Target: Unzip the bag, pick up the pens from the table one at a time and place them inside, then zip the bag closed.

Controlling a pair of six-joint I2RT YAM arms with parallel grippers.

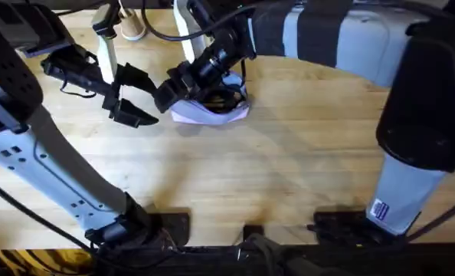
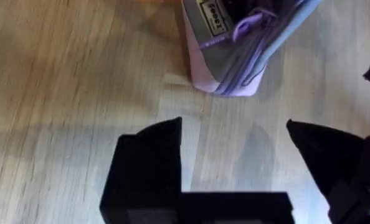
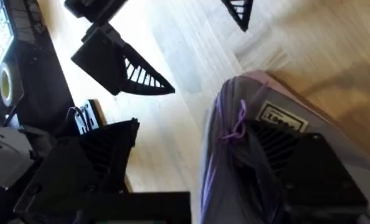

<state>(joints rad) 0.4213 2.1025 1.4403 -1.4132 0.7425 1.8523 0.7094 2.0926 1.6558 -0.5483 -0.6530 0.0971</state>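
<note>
- Now, the desk [image 1: 289, 176] is stretching out bare and pale under both arms, no pens lying on the stretch in sight.
- The bag [image 1: 212, 107] is sitting toward the far middle of the desk, lavender, its mouth gaping and something dark showing inside.
- The right claw [image 3: 191, 162] is working right at the bag, fingers apart, one finger [image 3: 303, 168] poking into the opening beside the purple zip pull [image 3: 237, 124].
- The left claw [image 1: 132, 96] is hovering just beside the bag, spread wide and gripping nothing.
- Risk: that inside finger could be snagging fabric and dragging the unpinned bag along while zipping.
</note>
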